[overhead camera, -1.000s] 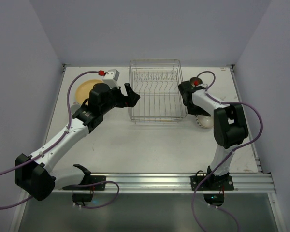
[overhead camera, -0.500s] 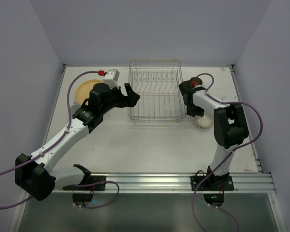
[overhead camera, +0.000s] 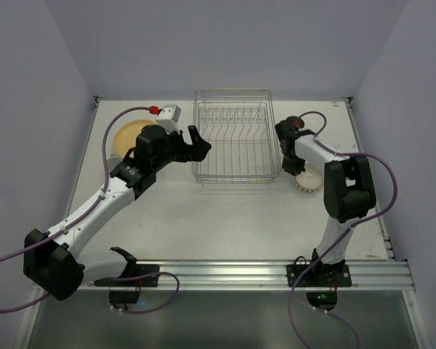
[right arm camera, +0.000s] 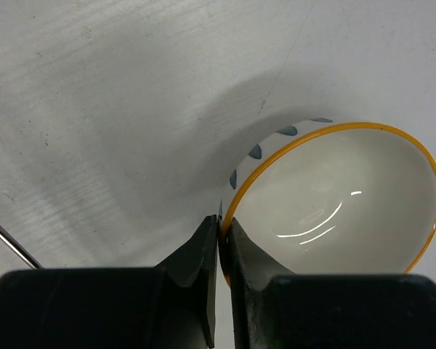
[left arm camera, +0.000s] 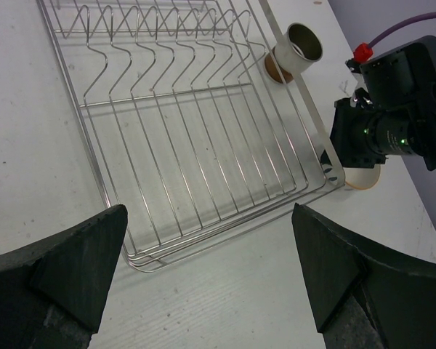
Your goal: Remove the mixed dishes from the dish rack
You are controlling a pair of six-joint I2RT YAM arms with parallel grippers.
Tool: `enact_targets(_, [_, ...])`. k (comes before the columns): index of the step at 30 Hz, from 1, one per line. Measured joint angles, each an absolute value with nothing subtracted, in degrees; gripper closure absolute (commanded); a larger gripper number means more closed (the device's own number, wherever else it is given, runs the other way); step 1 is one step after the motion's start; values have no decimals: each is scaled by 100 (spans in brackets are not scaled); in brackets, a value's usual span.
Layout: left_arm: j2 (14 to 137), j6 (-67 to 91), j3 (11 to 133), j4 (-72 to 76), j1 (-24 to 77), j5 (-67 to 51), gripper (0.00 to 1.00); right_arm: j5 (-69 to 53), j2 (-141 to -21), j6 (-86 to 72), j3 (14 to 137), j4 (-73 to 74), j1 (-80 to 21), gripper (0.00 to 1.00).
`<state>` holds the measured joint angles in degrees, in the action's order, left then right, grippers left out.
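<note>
The dish rack (overhead camera: pixel 236 179), a silver wire basket (left arm camera: pixel 203 240), stands at the table's middle back with nothing in it. Just right of its front right corner lies a white cup (overhead camera: pixel 310 183), wide like a bowl, with an orange rim and blue marks (right arm camera: pixel 334 196). My right gripper (right arm camera: pixel 223 222) is shut on the near rim, one finger inside and one outside; from above this gripper (overhead camera: pixel 292 171) sits between rack and cup. My left gripper (overhead camera: pixel 200 142) hangs open at the rack's left side, nothing between its fingers (left arm camera: pixel 208 218). A yellow-orange plate (overhead camera: pixel 127 136) lies at the far left.
A pale cup with a brown base (left arm camera: pixel 298 51) stands outside the rack's far right corner, close behind the right wrist. Walls close the table at the back and on both sides. The right arm's purple cable loops over the right side of the table.
My right gripper has closed from wide open onto the white cup's rim and shifted slightly. The left arm has not moved.
</note>
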<state>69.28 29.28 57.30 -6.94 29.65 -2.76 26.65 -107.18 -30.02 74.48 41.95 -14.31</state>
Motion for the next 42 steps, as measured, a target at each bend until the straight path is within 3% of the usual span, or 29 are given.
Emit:
enact_targets(7, [6932, 2928, 5730, -694, 2965, -279, 0, 2543, -10471, -3050, 7332, 4123, -1232, 48])
enact_targets(13, [6932, 2926, 5730, -696, 2965, -276, 0, 2434, -10025, -3096, 7157, 4034, -1074, 42])
enact_targets(22, [6932, 2888, 5730, -698, 2965, -274, 0, 2123, -9039, -3105, 6851, 3760, -1044, 39])
enact_targets(24, [6932, 2888, 5730, -698, 2965, -276, 0, 2097, -8656, -3103, 6777, 3717, -1044, 32])
enact_targets(29, [6934, 2886, 5730, -698, 2965, -274, 0, 1957, -7570, -3039, 6438, 3354, -1044, 24])
enact_targets(36, [6963, 2886, 5730, -698, 2965, -274, 0, 1682, -6427, -2871, 5710, 2797, -1044, 2])
enact_targets(42, [7041, 2888, 5730, -725, 2965, -274, 0, 1457, -6055, -2801, 5105, 2342, -1044, 1])
